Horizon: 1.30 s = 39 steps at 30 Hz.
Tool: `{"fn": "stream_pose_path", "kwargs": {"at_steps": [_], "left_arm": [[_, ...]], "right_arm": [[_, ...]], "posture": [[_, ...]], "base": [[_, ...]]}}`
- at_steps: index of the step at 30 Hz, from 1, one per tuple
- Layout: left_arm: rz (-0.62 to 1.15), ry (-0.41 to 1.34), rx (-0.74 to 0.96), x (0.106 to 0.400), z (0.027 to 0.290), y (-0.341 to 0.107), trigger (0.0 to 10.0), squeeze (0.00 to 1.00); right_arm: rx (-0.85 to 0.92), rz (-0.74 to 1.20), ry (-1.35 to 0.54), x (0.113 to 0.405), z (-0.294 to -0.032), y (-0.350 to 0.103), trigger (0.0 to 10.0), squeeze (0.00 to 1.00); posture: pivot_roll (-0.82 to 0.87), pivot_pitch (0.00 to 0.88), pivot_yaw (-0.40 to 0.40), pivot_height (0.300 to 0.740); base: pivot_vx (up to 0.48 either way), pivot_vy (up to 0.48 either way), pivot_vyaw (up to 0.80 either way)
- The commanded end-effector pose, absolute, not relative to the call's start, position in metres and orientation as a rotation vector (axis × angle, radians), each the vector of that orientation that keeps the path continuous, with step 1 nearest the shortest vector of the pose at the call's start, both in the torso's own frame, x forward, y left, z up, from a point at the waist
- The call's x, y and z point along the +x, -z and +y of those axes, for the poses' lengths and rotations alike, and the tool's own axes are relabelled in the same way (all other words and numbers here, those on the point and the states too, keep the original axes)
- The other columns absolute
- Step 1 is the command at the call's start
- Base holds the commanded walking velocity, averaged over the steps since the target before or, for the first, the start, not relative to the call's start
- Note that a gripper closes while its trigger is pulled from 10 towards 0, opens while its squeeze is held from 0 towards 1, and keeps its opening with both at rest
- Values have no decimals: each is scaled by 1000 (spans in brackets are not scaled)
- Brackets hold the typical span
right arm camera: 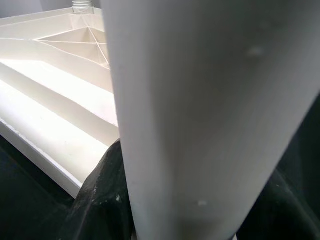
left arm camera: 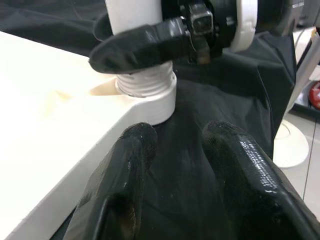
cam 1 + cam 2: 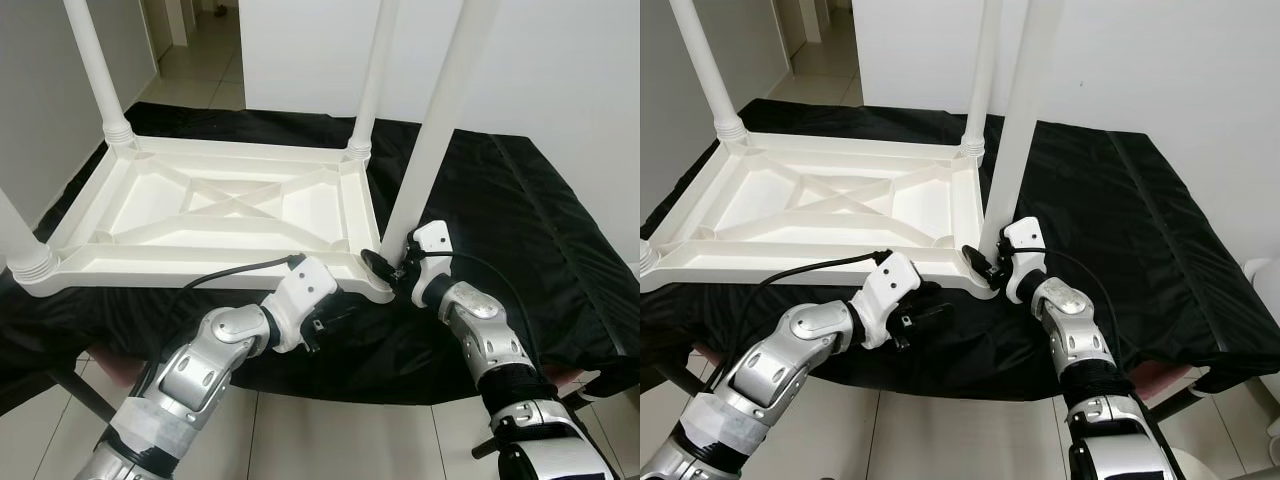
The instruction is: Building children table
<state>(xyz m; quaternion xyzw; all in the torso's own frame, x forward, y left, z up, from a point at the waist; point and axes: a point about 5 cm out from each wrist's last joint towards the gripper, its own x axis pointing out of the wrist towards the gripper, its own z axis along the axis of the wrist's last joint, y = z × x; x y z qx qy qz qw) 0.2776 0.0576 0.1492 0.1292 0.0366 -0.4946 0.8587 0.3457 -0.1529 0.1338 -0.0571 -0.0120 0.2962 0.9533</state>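
Nearly there, I judge: the white tabletop (image 3: 230,215) lies upside down on the black-draped worktop (image 3: 520,210) at frame centre, with three legs already standing in its corners — far left (image 3: 95,65), far right (image 3: 375,75), near left (image 3: 15,235). My right jaws (image 3: 392,262) are clamped round the base of the fourth leg (image 3: 440,110) at the near right corner, its ribbed collar (image 2: 147,87) sitting in the socket. My left jaws (image 3: 335,312) hang just below that corner's edge, slightly parted, holding nothing. What's left — seating this leg fully, then turning the table upright.
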Motion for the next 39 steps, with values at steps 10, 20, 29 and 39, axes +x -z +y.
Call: {"fn": "stream_pose_path", "kwargs": {"at_steps": [10,20,29,39], "left_arm": [[51,937,292,284,63,-145,10000,0],[41,937,296,283,64,-144,10000,0],[35,948,291,282,63,-144,10000,0],[22,950,287,282,62,-145,10000,0]], "right_arm": [[-50,-10,-555,343,-152,-126,10000,0],[-13,-44,-379,336,-139,-129,10000,0],[110,-11,-99,323,-122,-123,10000,0],[136,-46,19,317,-105,-131,10000,0]], "posture": [[42,26,-44,740],[36,34,-39,740],[34,25,-40,740],[29,8,-43,740]], "base": [[0,0,0],[0,0,0],[0,0,0],[0,0,0]]}}
